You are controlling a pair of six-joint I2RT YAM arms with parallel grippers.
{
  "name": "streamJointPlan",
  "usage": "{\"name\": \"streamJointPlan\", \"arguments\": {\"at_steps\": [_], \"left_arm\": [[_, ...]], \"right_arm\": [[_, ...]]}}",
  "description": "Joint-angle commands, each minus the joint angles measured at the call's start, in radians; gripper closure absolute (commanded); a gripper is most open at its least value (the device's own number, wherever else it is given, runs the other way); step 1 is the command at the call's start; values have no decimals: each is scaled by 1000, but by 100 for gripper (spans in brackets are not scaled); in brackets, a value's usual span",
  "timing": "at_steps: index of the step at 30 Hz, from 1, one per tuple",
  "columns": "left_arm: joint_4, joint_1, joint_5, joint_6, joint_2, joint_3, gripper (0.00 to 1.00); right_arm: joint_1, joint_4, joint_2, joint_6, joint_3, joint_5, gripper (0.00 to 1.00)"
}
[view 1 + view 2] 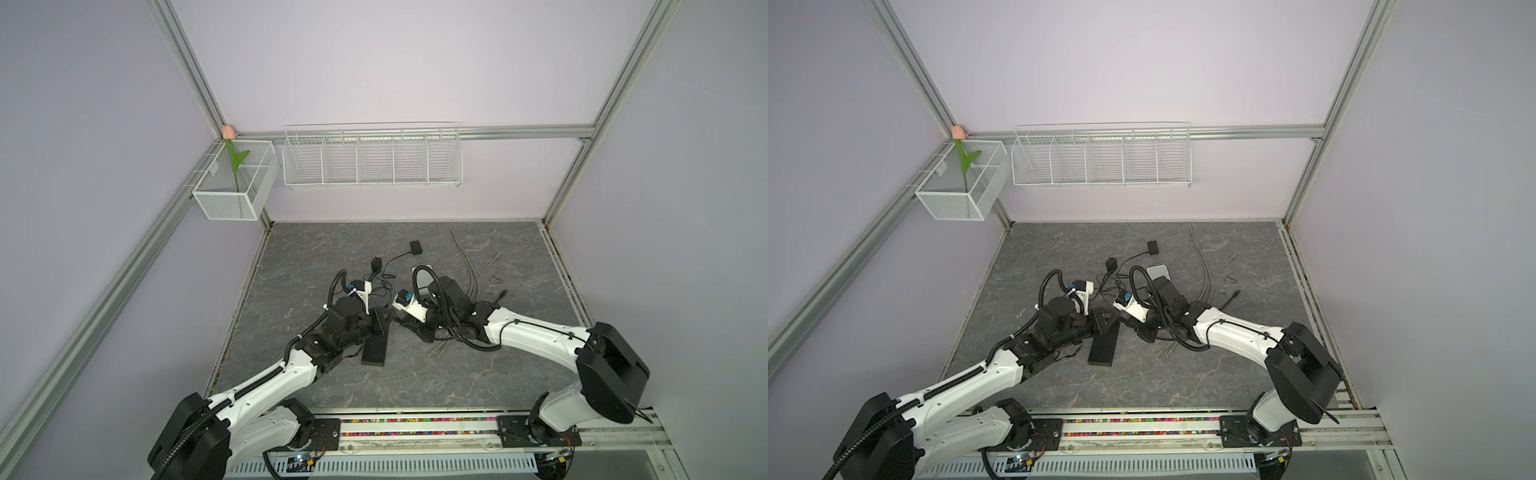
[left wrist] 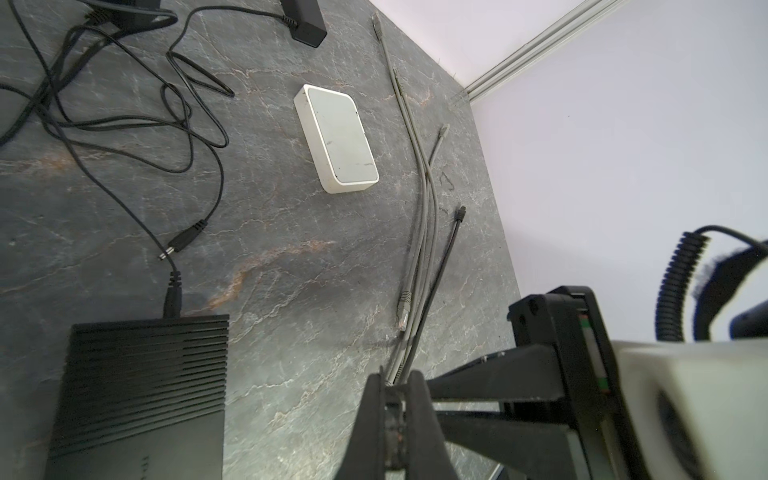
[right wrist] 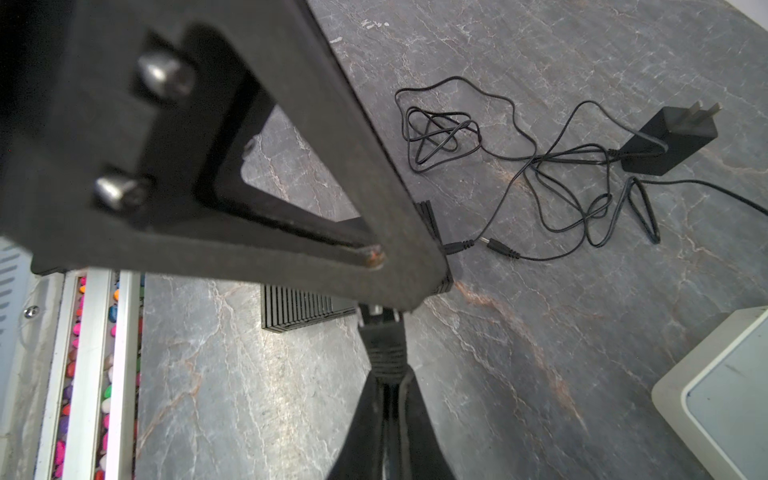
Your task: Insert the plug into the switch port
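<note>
Grey marbled surface (image 1: pixel 478 374) is taken up by the black switch (image 1: pixel 375 351), beside which the left fingers (image 2: pixel 372 415) are clenched on the plug's tip end, while the plug (image 3: pixel 381 336) is pinched in the right fingers (image 3: pixel 361 428) close by, aimed for insertion.

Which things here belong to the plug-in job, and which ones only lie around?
Job: black ribbed switch box; black cable plug in right gripper.
Lying about: white flat box; grey cables; black power adapter with thin cord; pink artificial tulip.

Blurred left fingers (image 3: pixel 324 145) hide plug (image 3: pixel 384 343) tip, switch (image 3: pixel 303 309) ports.
</note>
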Motion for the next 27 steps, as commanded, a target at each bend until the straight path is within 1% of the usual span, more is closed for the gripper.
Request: {"name": "streamJointPlan", "arguments": {"at_steps": [1, 7, 10, 11, 13, 14, 16, 19, 22, 24, 27], "left_arm": [[-5, -3, -11, -6, -23, -16, 100], [-28, 3, -36, -4, -39, -32, 99], [-45, 9, -47, 0, -43, -35, 93], [-57, 11, -54, 4, -43, -36, 86], [-88, 18, -66, 13, -50, -33, 70], [-115, 28, -69, 24, -57, -26, 59], [-206, 66, -76, 52, -88, 1, 47], [-321, 124, -108, 95, -179, 27, 43], [-382, 144, -174, 118, -243, 16, 42], [-392, 152, -183, 119, -230, -8, 42], [-355, 152, -154, 102, -175, -63, 44]], "right_arm": [[-3, 39, -25, 12, -22, 4, 93], [-3, 19, -76, 11, -23, 25, 93], [-3, 2, -89, 11, -20, 30, 94], [-3, -5, -92, 12, -20, 33, 94], [-2, -28, -94, 13, -12, 40, 93], [-2, -51, -90, 13, -4, 49, 94], [3, -113, -74, 20, 22, 80, 94], [25, -210, -49, 23, 51, 147, 94], [57, -294, -33, 32, 64, 222, 93], [78, -335, -19, 45, 73, 247, 94], [113, -378, 11, 63, 81, 262, 94]]}}
